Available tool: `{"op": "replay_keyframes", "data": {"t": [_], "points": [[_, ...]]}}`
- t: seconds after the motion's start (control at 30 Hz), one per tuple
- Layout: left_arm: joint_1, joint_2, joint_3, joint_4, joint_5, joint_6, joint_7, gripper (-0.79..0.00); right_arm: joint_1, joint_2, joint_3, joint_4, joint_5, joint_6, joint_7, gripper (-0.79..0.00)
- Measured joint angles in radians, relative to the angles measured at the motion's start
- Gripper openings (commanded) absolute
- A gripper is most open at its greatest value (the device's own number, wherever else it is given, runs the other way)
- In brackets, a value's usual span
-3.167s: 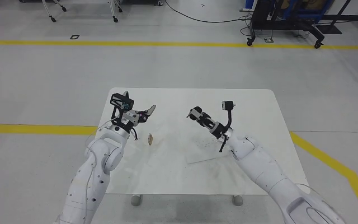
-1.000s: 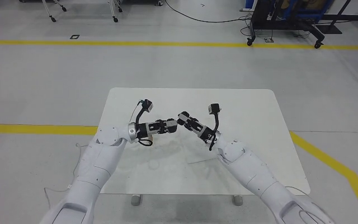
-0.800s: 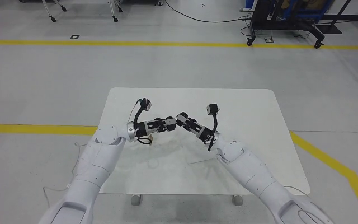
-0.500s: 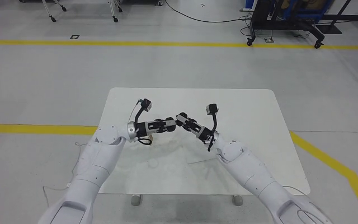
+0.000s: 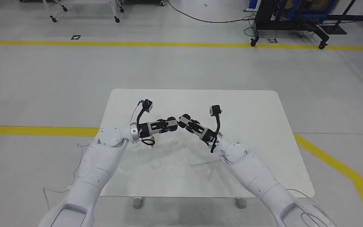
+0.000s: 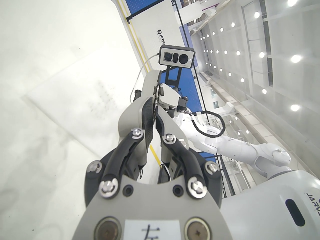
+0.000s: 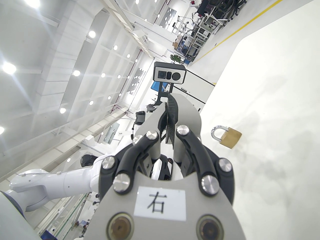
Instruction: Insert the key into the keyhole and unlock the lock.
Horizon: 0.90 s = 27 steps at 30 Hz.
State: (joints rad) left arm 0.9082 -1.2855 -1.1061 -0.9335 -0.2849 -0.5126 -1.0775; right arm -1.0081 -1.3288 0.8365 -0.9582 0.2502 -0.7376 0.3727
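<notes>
Convergence was the main change from above. Three seconds before, the left gripper [image 5: 173,125] and right gripper [image 5: 182,119] had hung well apart over the table [image 5: 255,113], the left one's fingers spread. A second before, they already stood tip to tip, and since then they had only crept slightly away from the robot. No key could be made out where they met.

From the left wrist, the left gripper [image 6: 154,108] had its ribbed pads pressed together with nothing showing between them. The right gripper [image 6: 173,101] sat just beyond its tips, touching or nearly so.

From the right wrist, the right gripper [image 7: 169,111] was likewise pinched closed, pads meeting. Whether a thin key blade sat between them could not be told. The padlock [image 7: 226,136] lay on the table beside and beneath these fingers, well apart from them, its shackle seated in the body.

This looked like a hand-over or regrasp of the key in the air. Neither gripper had gone near the padlock, so both the insertion and the turn remained to be done.
</notes>
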Motion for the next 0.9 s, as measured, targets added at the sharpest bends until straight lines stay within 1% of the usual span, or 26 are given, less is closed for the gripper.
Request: {"op": "replay_keyframes", "data": {"t": [0.13,0.17,0.2,0.23,0.9], "points": [[0.000,0.002,0.001,0.000,-0.008,-0.001,-0.007,-0.785,-0.002,-0.002,0.008,0.000,-0.008,0.002,0.005,-0.785],[-0.001,0.002,0.001,0.000,-0.010,-0.002,-0.009,-0.785,-0.002,-0.002,0.010,0.000,-0.011,0.004,0.007,-0.573],[-0.002,0.003,0.001,0.002,-0.011,-0.002,-0.010,-0.785,-0.003,-0.003,0.012,-0.001,-0.013,0.006,0.008,-0.219],[-0.003,0.003,0.001,0.003,-0.011,-0.002,-0.009,-0.785,-0.004,-0.003,0.014,-0.001,-0.014,0.007,0.010,0.000],[-0.009,0.008,-0.004,0.009,-0.033,0.008,-0.004,-0.785,-0.008,-0.004,0.028,-0.006,-0.013,0.011,0.021,0.000]]}}
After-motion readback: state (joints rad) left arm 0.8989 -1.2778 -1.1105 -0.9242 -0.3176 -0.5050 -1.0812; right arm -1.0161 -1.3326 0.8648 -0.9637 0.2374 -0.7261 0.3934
